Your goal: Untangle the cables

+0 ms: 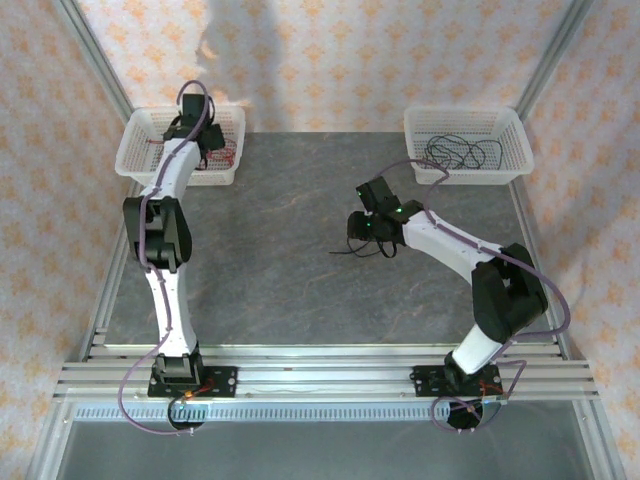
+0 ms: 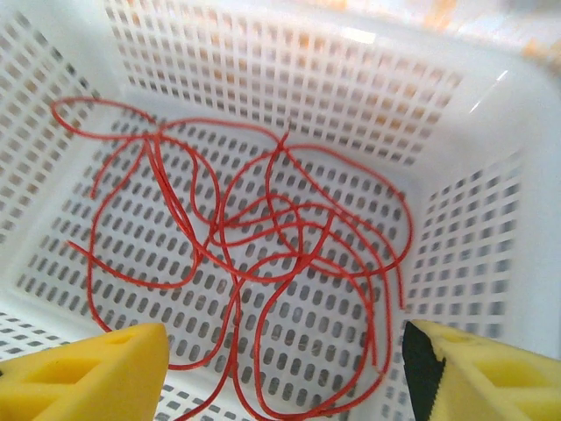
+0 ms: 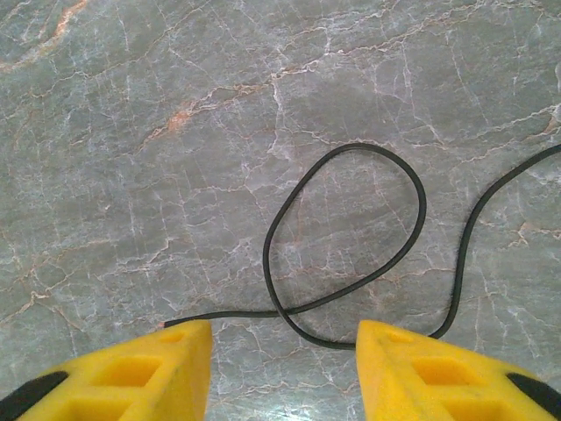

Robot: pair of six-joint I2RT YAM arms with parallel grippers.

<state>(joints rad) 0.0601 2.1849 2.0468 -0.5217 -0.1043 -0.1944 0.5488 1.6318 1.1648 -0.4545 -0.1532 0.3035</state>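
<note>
Left gripper (image 2: 285,340): fingers spread, empty, above the red cables (image 2: 263,246) heaped in the white basket (image 2: 473,114). Right gripper (image 3: 282,335): fingers apart, grasping nothing, over 1 black cable (image 3: 351,147) looped on the table (image 3: 131,132). Likely step: sorting by colour. The next move calls for a close on the black cable.

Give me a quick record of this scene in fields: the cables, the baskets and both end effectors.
left end effector: open, above red cables in the left basket
red cables: tangled heap on the basket floor
right end effector: open, over a black cable looped on the table
right basket: holds more black cables
</note>
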